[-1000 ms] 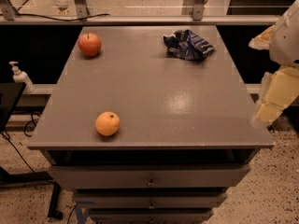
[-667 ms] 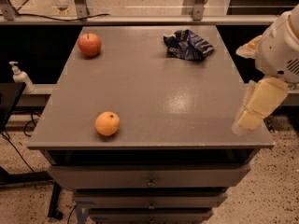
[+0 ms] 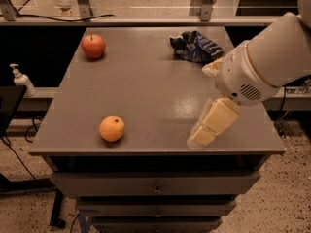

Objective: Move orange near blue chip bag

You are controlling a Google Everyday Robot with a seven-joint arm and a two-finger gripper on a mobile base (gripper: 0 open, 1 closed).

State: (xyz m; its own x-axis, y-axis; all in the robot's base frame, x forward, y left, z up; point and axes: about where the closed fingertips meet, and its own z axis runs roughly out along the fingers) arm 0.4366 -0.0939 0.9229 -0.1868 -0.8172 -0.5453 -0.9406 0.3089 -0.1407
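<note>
The orange (image 3: 112, 128) sits near the front left edge of the grey table (image 3: 146, 86). The blue chip bag (image 3: 195, 46), crumpled with white markings, lies at the back right of the table. My gripper (image 3: 200, 106) hangs over the front right part of the table, well to the right of the orange and in front of the bag. Its cream fingers (image 3: 214, 123) stand apart, open and empty. The white arm (image 3: 272, 57) reaches in from the right and hides part of the table's right side.
A red apple (image 3: 93, 46) with a stem stands at the back left of the table. Drawers (image 3: 155, 186) sit below the tabletop. A white pump bottle (image 3: 20, 79) stands on a ledge to the left. A rail runs behind the table.
My arm and gripper have moved left from the table's right edge to over its front right part. The orange, apple and bag have not moved.
</note>
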